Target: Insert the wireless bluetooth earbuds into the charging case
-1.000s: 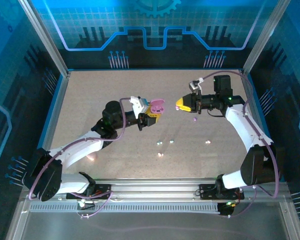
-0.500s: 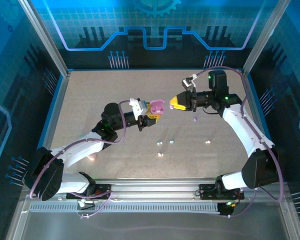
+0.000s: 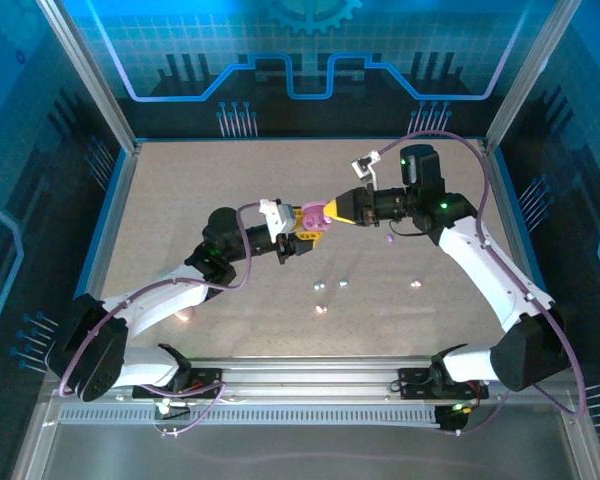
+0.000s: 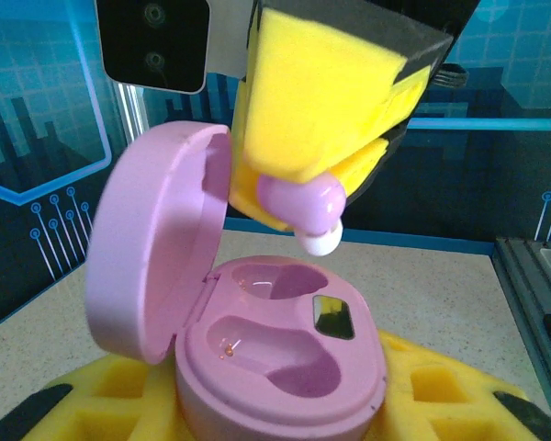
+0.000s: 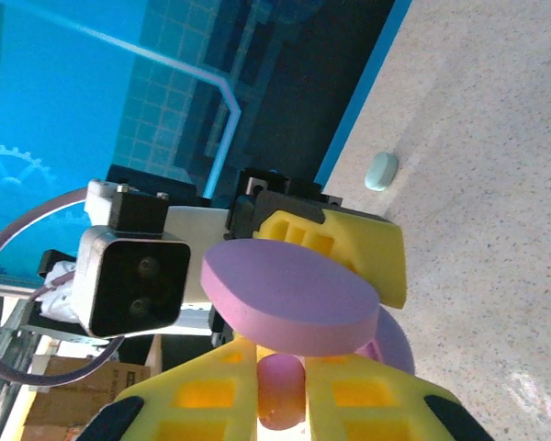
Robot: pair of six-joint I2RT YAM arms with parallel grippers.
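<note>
My left gripper (image 3: 302, 228) is shut on the base of the pink charging case (image 4: 285, 367), held above the table. Its lid (image 4: 156, 248) stands open to the left and both sockets are empty. My right gripper (image 3: 332, 209) is shut on a lilac earbud (image 4: 303, 204) with a white tip. The earbud hangs just above the case's far socket, apart from it. In the right wrist view the earbud (image 5: 280, 390) sits pinched between my yellow fingers (image 5: 193, 395), right behind the open lid (image 5: 289, 294).
Several small pale bits (image 3: 320, 287) lie on the speckled table in front of the grippers, with one more (image 3: 416, 284) to the right and a lilac bit (image 3: 389, 238) under the right arm. A pale green pebble (image 5: 381, 171) lies near the blue table edge.
My right gripper has moved left with the earbud, from well apart to just over the open case. The left gripper has held the case almost still.
</note>
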